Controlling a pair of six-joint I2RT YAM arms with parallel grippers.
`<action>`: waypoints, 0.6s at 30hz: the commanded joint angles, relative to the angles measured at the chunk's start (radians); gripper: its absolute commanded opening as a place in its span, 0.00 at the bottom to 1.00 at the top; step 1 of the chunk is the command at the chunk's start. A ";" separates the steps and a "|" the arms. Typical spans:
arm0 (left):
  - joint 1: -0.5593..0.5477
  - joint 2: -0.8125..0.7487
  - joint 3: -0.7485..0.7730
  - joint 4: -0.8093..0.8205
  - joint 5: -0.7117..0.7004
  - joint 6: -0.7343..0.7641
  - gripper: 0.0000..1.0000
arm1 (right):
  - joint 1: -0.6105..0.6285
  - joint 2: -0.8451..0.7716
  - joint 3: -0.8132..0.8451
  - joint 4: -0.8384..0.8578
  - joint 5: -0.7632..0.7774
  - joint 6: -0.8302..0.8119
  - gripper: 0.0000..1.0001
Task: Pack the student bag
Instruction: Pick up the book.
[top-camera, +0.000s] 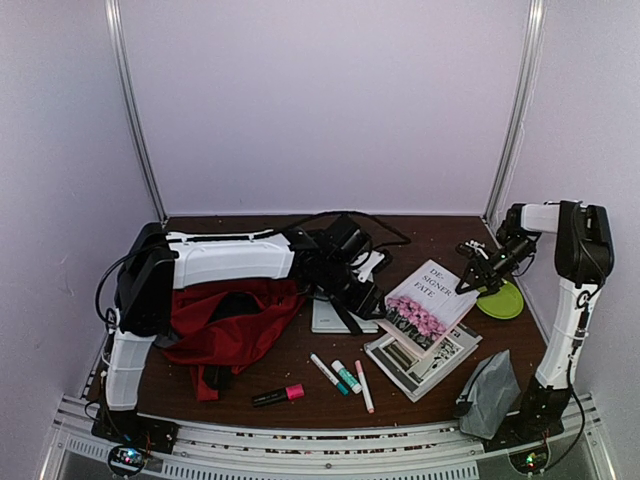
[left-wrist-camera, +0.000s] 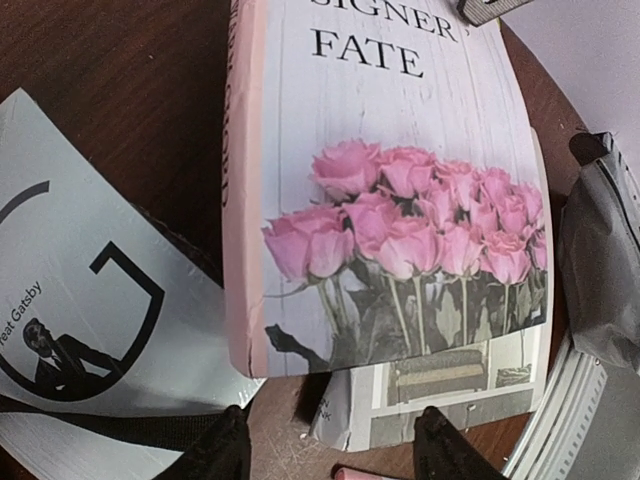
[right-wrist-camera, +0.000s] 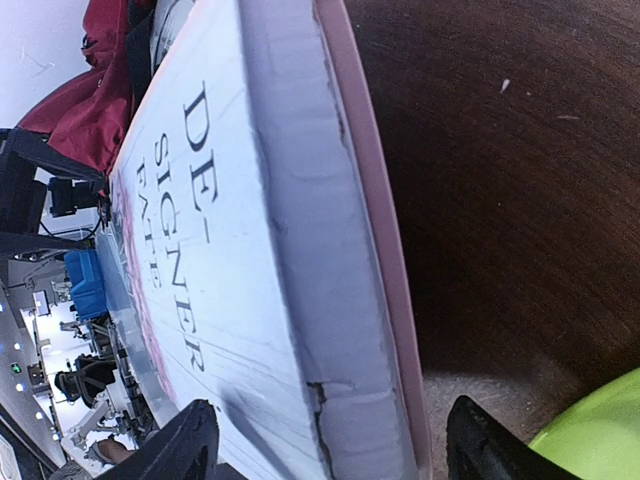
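Observation:
The red backpack (top-camera: 235, 320) lies slumped at the left under my left arm, and also shows in the right wrist view (right-wrist-camera: 100, 100). The rose-covered book "Designer Fate" (top-camera: 430, 300) lies on a magazine (top-camera: 425, 355). My left gripper (top-camera: 365, 295) is open and empty at the book's (left-wrist-camera: 390, 200) near left corner; it shows in the left wrist view (left-wrist-camera: 335, 455). My right gripper (top-camera: 470, 268) is open, its jaws either side of the book's far edge (right-wrist-camera: 300, 250); it shows in the right wrist view (right-wrist-camera: 335, 450).
A white "Great Gatsby" book (top-camera: 335, 318) lies by the bag (left-wrist-camera: 80, 300). Three markers (top-camera: 347, 377) and a black-and-pink one (top-camera: 278, 395) lie at the front. A grey pouch (top-camera: 490, 395) is at the front right and a green plate (top-camera: 500, 300) at the right.

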 joint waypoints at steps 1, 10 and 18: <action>-0.001 0.032 0.031 0.009 0.018 -0.002 0.58 | 0.010 0.012 -0.011 -0.002 -0.019 0.004 0.77; -0.001 0.057 0.038 0.010 0.005 -0.002 0.58 | 0.008 0.061 0.017 -0.109 -0.109 -0.090 0.66; -0.001 0.066 0.041 0.023 -0.007 -0.003 0.58 | 0.008 0.076 0.066 -0.277 -0.189 -0.252 0.47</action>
